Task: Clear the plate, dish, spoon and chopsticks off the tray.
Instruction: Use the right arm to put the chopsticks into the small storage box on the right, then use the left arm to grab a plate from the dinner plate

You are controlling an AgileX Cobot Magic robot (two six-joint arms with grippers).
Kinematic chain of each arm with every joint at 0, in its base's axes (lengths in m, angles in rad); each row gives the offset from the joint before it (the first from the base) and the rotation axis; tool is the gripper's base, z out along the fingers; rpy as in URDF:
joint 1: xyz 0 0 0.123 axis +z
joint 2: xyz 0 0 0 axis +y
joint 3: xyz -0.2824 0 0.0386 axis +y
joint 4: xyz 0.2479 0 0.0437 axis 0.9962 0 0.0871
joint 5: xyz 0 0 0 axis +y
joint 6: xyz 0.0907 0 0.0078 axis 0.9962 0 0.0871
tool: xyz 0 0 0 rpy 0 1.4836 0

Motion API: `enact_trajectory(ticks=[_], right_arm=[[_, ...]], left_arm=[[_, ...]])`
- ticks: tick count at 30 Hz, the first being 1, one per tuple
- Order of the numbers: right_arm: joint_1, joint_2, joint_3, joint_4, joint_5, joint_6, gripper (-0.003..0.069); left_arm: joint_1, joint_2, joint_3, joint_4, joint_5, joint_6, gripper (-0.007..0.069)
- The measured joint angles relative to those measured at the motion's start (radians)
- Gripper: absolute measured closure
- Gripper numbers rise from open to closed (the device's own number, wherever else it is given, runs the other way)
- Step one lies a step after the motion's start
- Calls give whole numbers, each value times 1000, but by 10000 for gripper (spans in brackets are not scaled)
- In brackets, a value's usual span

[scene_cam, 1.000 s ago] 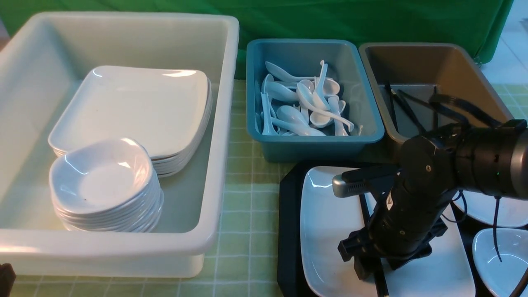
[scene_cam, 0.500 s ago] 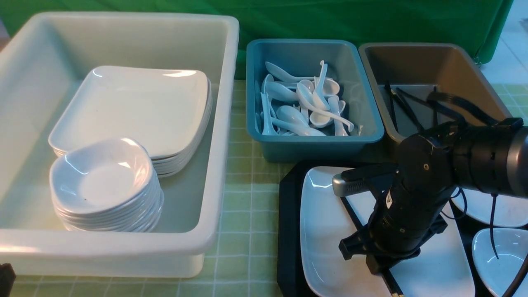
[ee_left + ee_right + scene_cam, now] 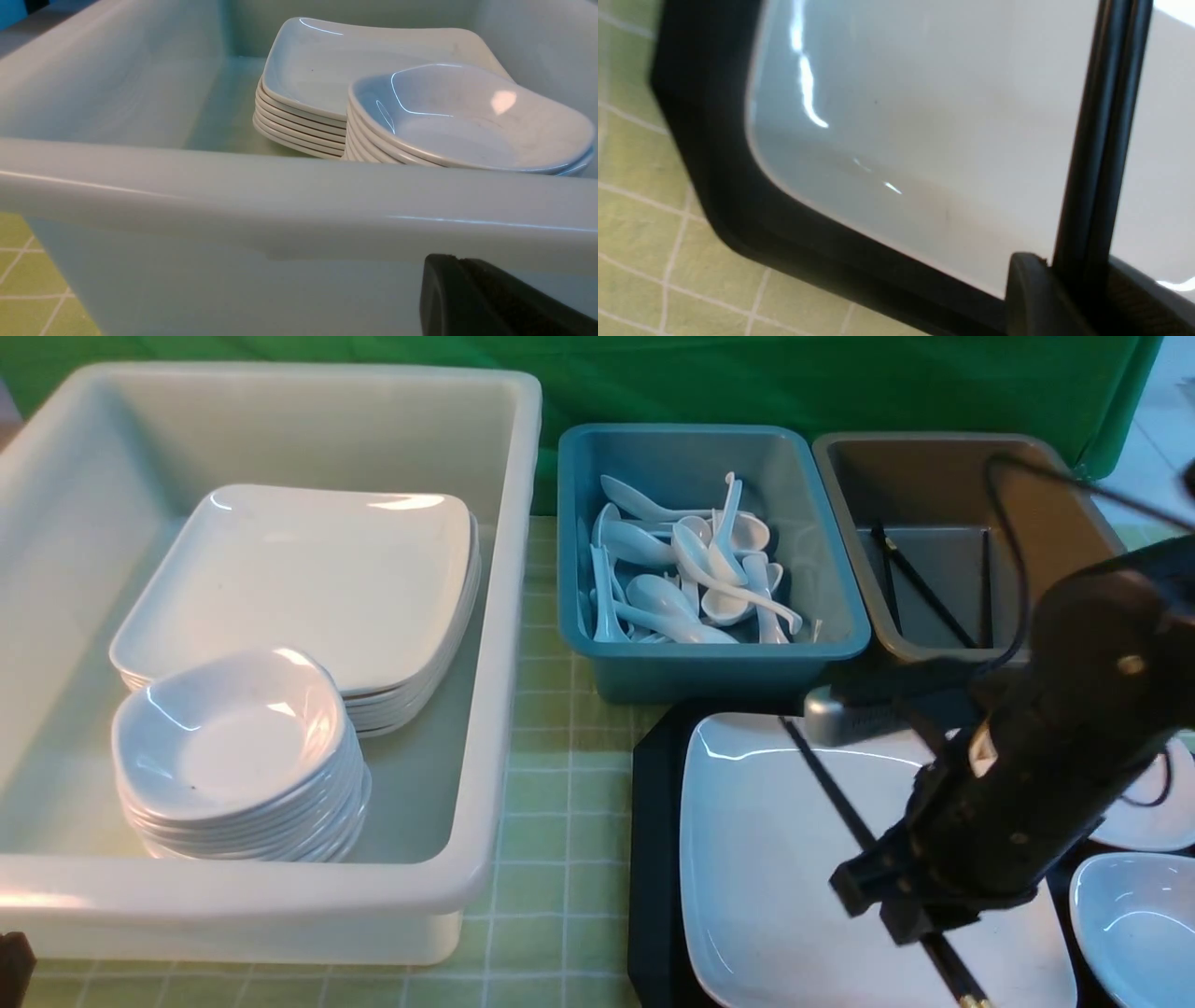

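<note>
Chopsticks (image 3: 831, 782): pinched near their gold tip by the right gripper (image 3: 910, 919), jaws closed on them, above the plate (image 3: 766, 859) on the tray (image 3: 658, 859). Long axis ran diagonally, far end leftward; the brown tub (image 3: 934, 476) stood beyond, rightward.

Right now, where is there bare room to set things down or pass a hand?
Brown tub: floor mostly bare beside a few loose chopsticks. White tub: bare floor between the dish stack and its right wall. Tablecloth strip between white tub and tray is free. Crowded: teal tub full of spoons; plate and dishes fill the tray.
</note>
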Motion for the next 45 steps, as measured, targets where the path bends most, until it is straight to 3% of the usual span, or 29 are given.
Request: enact_trajectory(ticks=[5, 14, 18, 23, 28, 34, 37, 40, 43, 45], right_arm=[[-31, -78, -78, -58, -1, 1, 554], [-341, 15, -397, -82, -237, -31, 554], [-420, 129, -468, -91, -396, -31, 554], [-459, 315, -487, -91, -663, -31, 554], [-460, 472, -488, -91, -764, -31, 522], [-460, 539, -488, -91, -712, -27, 380], [-461, 518, -488, -91, -631, -31, 369], [-462, 465, -488, -91, -521, -69, 442], [-463, 358, -489, -91, -354, -140, 589], [-463, 279, -489, -91, -241, -172, 638]], left_arm=[[0, 0, 0, 0, 0, 0, 624], [0, 0, 0, 7, 0, 0, 624], [0, 0, 0, 8, 0, 0, 624], [0, 0, 0, 8, 0, 0, 624], [0, 0, 0, 8, 0, 0, 624], [0, 0, 0, 8, 0, 0, 624], [0, 0, 0, 8, 0, 0, 624], [0, 0, 0, 8, 0, 0, 624], [0, 0, 0, 8, 0, 0, 624], [0, 0, 0, 8, 0, 0, 624]])
